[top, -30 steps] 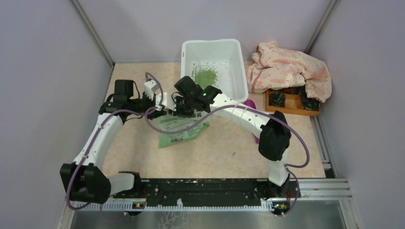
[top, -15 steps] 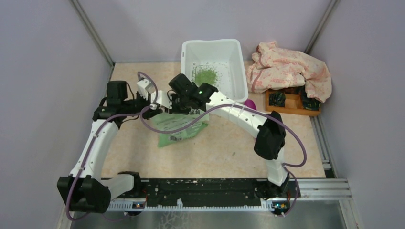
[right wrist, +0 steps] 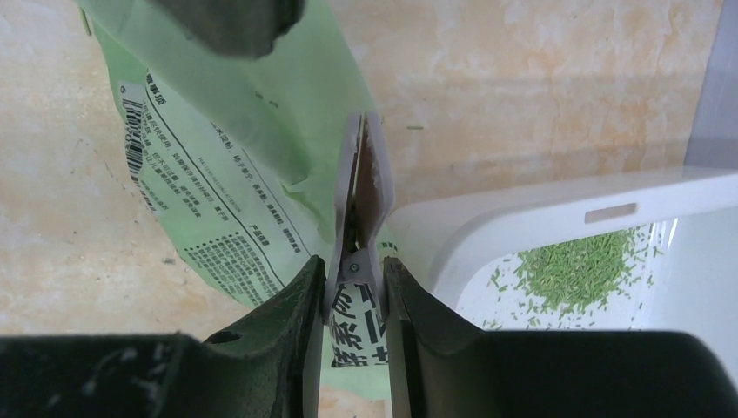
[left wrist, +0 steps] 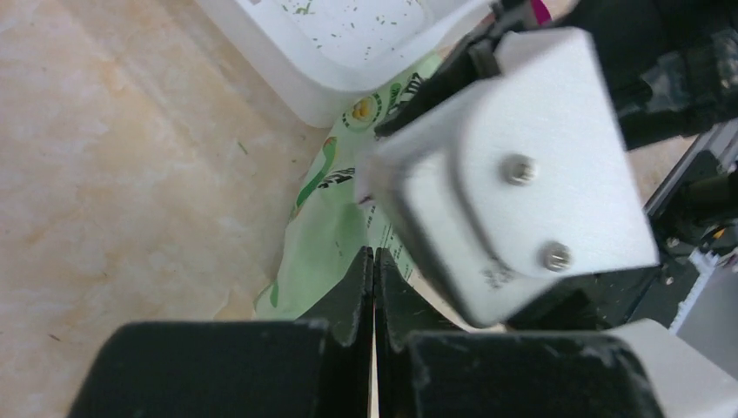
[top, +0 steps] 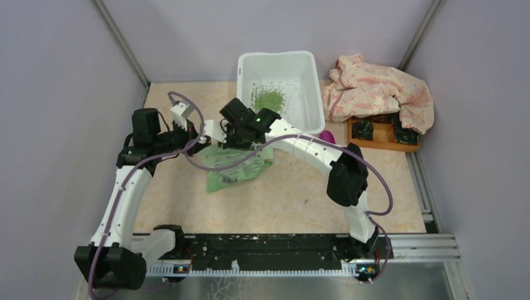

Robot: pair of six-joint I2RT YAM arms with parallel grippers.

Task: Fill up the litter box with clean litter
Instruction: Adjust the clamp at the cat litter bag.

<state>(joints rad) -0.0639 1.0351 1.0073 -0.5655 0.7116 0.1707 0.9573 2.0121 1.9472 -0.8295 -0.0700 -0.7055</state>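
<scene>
Fingers (right wrist: 306,313) of the right gripper (right wrist: 355,283) pinch a pair of grey scissors, one on each side of them. The scissors' blades are over a green-and-white printed plastic bag (right wrist: 218,174). Close beside it, the left gripper (left wrist: 373,266) has its fingers pressed flat together with the tips over the same bag. Whether any film is caught between them cannot be told.

Both grippers meet just in front of the large white rectangular plastic litter box (top: 275,57). The clean litter (top: 270,99), small green granules, lies in a loose pile on the box floor with stray bits around it.

Right of the box are a magenta plastic scoop (top: 326,135), mostly hidden by the right arm, and a small wooden tray (top: 378,139). A crumpled pink-patterned cloth (top: 375,87) lies partly over the tray.
</scene>
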